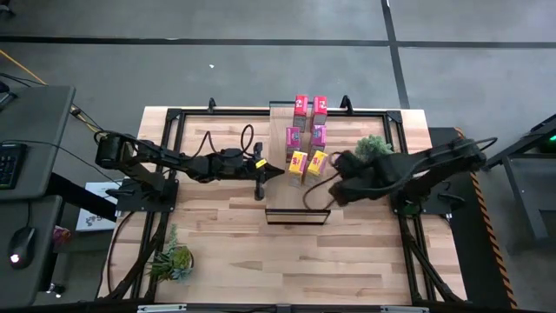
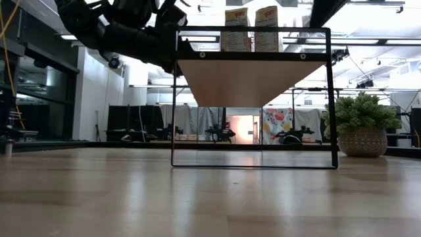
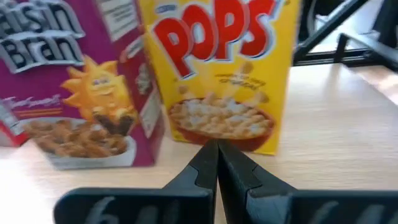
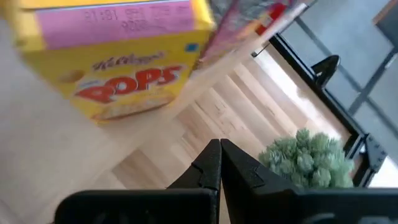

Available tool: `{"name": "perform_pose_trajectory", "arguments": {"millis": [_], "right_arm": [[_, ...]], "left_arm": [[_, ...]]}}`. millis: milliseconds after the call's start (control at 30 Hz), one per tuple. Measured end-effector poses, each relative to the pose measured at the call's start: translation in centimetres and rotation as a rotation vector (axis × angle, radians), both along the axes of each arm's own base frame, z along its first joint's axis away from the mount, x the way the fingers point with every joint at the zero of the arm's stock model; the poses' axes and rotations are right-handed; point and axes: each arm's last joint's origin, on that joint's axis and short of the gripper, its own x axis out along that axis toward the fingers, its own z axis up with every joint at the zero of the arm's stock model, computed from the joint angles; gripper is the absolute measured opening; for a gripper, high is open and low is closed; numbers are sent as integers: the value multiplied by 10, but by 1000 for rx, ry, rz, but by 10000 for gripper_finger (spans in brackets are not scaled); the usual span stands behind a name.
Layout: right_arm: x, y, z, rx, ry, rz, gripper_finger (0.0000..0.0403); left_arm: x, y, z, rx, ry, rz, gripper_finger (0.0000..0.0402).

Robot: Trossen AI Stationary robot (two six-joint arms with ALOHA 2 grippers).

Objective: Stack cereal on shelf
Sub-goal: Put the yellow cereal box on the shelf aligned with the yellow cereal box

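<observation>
Several cereal boxes stand upright in pairs on the far half of the shelf (image 1: 296,196): red (image 1: 301,105), pink (image 1: 295,136), yellow (image 1: 298,163). My left gripper (image 1: 280,172) is shut and level, its tips (image 3: 217,149) at the foot of the left yellow Pops box (image 3: 224,68), beside a pink Raisin Bran box (image 3: 74,87). My right gripper (image 1: 334,163) is shut and slants down above the shelf's right edge, clear of the right yellow box (image 4: 118,68). The low view shows two boxes (image 2: 252,29) on top of the shelf. My left gripper points its shut fingertips (image 3: 211,155) level, from the table's left, at the bottom edge (image 3: 217,142) of the yellow box's front. Whether they touch the box, I cannot tell. The box stands upright on the shelf.
A potted green plant (image 1: 373,146) stands right of the shelf, under my right arm. Another plant (image 1: 172,259) lies at the table's near left. The shelf's near half (image 1: 296,209) is bare. Dark frame rails (image 1: 165,156) run along the table's edges.
</observation>
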Motion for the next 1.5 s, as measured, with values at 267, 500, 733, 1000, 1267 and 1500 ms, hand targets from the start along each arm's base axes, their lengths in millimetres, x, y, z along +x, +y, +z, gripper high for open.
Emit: {"name": "perform_pose_trajectory", "arguments": {"millis": [267, 500, 733, 1000, 1267, 1500], "right_arm": [[-46, 8, -44, 74, -248, 2, 0], [-58, -3, -106, 63, -637, 99, 0], [-55, -17, -124, -51, -852, 165, 0], [-47, -35, -119, -131, -872, 142, 0], [-44, -48, -118, -116, -878, 148, 0], [-42, -57, -117, -102, -886, 152, 0]], "left_arm": [[0, -1, 0, -9, -3, -43, 0], [1, -1, 3, 60, -22, -58, 0], [1, -2, 6, 73, -58, -91, 0], [2, -2, 10, 78, -99, -96, 0], [5, -3, 16, 78, -118, -113, 0], [6, -3, 18, 77, -124, -122, 0]]}}
